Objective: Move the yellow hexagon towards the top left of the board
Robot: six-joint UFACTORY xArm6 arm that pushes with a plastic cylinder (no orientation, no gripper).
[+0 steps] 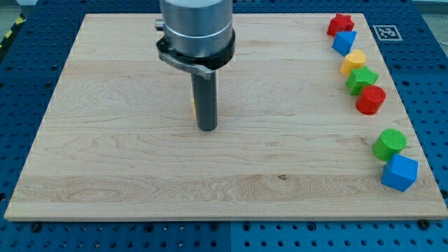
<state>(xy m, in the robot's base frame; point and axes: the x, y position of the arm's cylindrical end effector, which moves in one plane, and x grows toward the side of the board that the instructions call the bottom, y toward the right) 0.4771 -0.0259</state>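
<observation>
My tip (207,129) rests on the wooden board (105,161), a little left of its middle. A thin yellow sliver (194,107) shows at the rod's left edge, just above the tip. It is a yellow block almost wholly hidden behind the rod, so I cannot make out its shape. The tip sits right in front of it, and I cannot tell whether they touch. Another yellow block (354,61) lies in the row at the view's right edge.
Down the board's right edge lie a red star (341,23), a blue block (344,42), a green star (362,78), a red block (371,100), a green cylinder (389,143) and a blue block (400,172).
</observation>
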